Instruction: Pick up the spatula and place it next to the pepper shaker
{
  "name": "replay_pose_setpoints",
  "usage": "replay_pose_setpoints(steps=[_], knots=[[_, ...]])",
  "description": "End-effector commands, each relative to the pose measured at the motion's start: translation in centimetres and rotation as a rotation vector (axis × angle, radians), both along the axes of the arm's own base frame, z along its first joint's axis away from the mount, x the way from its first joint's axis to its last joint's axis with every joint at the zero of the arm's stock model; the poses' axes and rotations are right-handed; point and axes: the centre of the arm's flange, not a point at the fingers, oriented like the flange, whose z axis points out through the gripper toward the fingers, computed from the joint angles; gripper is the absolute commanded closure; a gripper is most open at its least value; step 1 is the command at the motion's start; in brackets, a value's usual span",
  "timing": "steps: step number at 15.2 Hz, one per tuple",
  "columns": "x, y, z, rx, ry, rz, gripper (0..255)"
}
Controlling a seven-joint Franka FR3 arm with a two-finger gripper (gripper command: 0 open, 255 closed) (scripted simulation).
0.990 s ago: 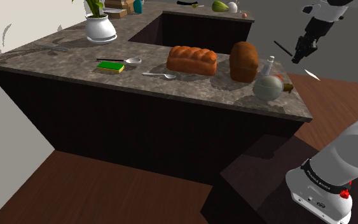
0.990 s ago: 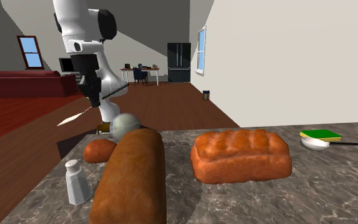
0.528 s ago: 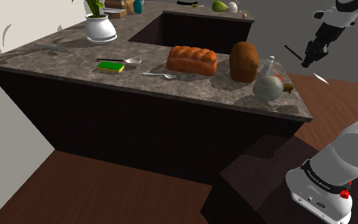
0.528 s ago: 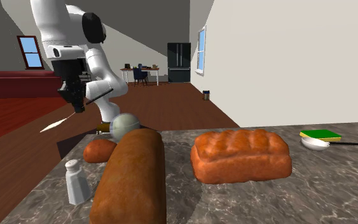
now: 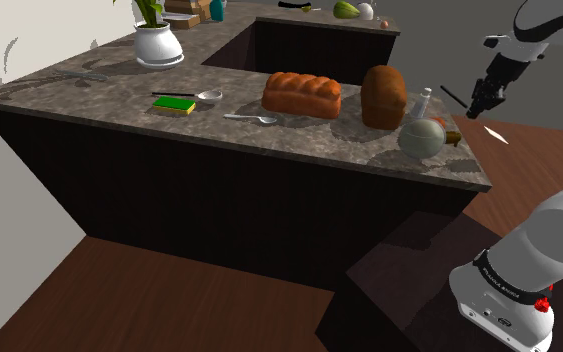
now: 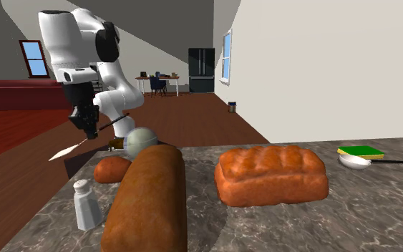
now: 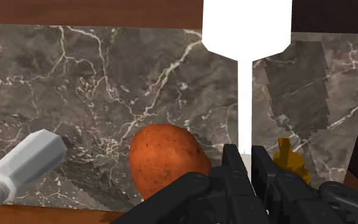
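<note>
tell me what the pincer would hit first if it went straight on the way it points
Most likely the marble counter, close by the brown roll, though depth is hard to judge. The pincer is shut on the spatula.

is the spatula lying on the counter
No, the gripper clasps the spatula in the air, clear of the counter.

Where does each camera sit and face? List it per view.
Shoulder view: beside the stand, looking down over the counter; arm and tool show.
Second exterior view: low on the counter, facing the arm past the loaves.
Wrist view: on the hand, looking along the tool at the clasped spatula.
Shared: the pepper shaker.
</note>
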Motion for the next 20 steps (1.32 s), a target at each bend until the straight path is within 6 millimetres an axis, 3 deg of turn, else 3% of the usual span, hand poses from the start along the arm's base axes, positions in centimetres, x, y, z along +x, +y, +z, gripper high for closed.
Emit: replay_pose_setpoints(steps=[1,20], knots=[[0.0,-0.1,-1.0,0.0,0.0,0.0,255],[0.0,-0.1,-11.0,0.0,0.0,0.0,255]])
